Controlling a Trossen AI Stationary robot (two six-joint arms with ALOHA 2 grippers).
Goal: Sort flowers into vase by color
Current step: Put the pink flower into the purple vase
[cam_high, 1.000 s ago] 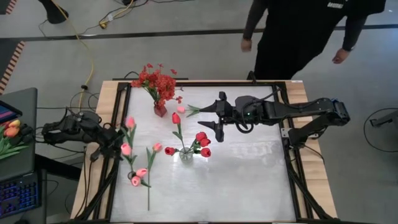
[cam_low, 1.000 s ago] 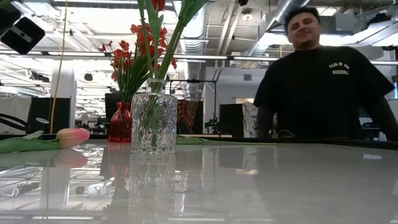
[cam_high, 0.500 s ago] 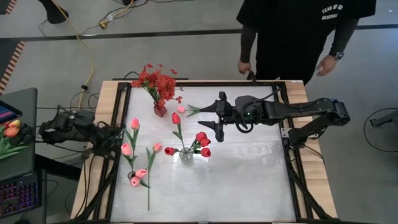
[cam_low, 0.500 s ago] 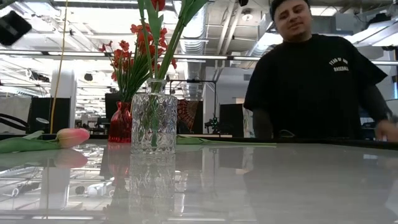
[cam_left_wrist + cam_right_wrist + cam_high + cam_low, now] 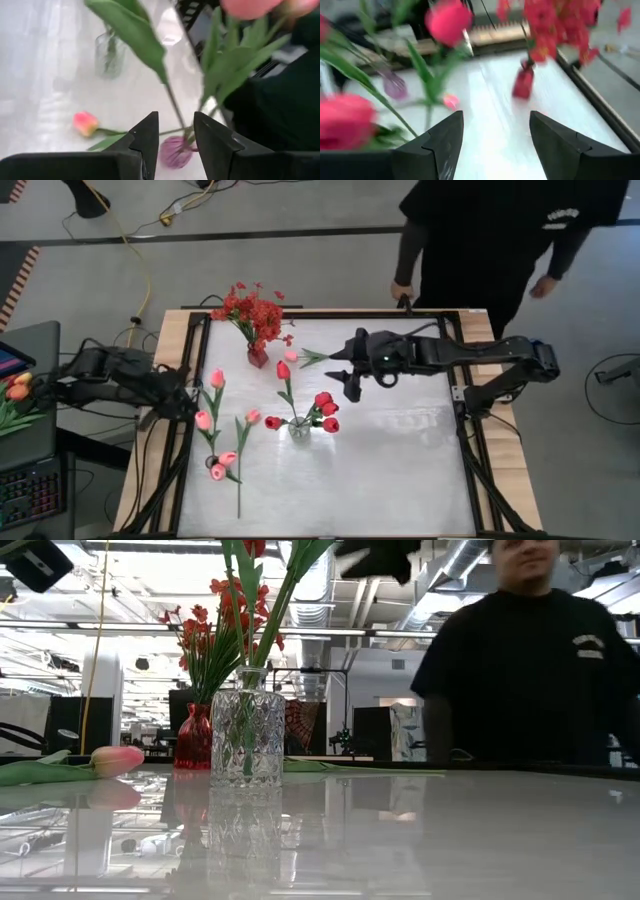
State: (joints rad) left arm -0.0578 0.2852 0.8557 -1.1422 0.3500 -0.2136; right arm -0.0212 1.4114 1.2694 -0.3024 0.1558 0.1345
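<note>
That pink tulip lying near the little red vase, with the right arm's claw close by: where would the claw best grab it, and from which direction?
Probably on the thin green stem, not the soft pink bud. The tulip lies flat on the table, bud toward the red vase, stem running toward the right gripper. Coming straight down from above, fingers either side of the stem, looks safest; the open gripper has room there.

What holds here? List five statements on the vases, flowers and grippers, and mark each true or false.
1. The red vase holds the red spray. True.
2. The clear vase holds pink tulips. False: it holds red tulips.
3. The right gripper grips a flower. False: it is open and empty above the table.
4. A pink tulip lies on the table. True.
5. The left gripper is open at the table's left edge. True.
</note>
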